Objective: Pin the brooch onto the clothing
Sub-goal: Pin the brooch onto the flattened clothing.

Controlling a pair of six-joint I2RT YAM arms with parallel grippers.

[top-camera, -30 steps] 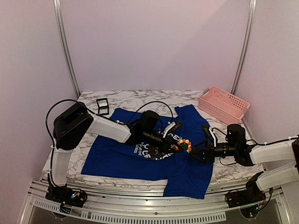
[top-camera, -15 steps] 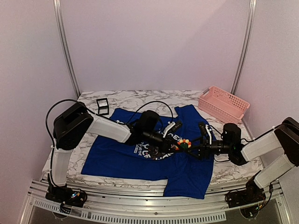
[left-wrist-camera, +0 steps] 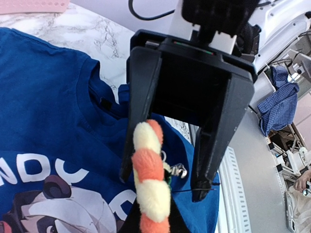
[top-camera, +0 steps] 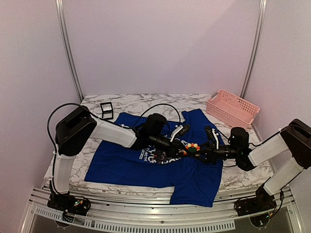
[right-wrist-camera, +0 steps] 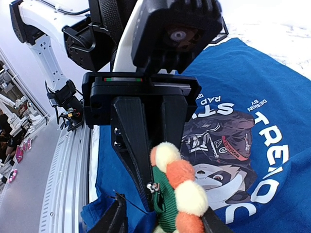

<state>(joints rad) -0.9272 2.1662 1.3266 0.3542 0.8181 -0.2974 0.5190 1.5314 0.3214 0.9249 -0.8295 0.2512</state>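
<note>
The brooch (top-camera: 192,148), a ring of yellow and orange pompoms on green ribbon, hangs just above the clothing (top-camera: 121,162), a blue panda T-shirt spread on the marble table. My left gripper (top-camera: 186,149) is shut on the brooch's edge. In the left wrist view the brooch (left-wrist-camera: 150,179) stands up from my jaws, its thin pin sticking out sideways. My right gripper (top-camera: 200,154) faces the left one. Its fingers (right-wrist-camera: 114,216) stand on either side of the brooch (right-wrist-camera: 192,191), with a gap on the ribbon side.
A pink basket (top-camera: 232,108) sits at the back right and a small black square box (top-camera: 107,110) at the back left. The shirt's lower right part hangs over the table's front edge (top-camera: 146,191). Cables loop over the shirt behind the grippers.
My right arm has reached left to the brooch and its jaws have narrowed around it. The left gripper has stayed put with the brooch.
</note>
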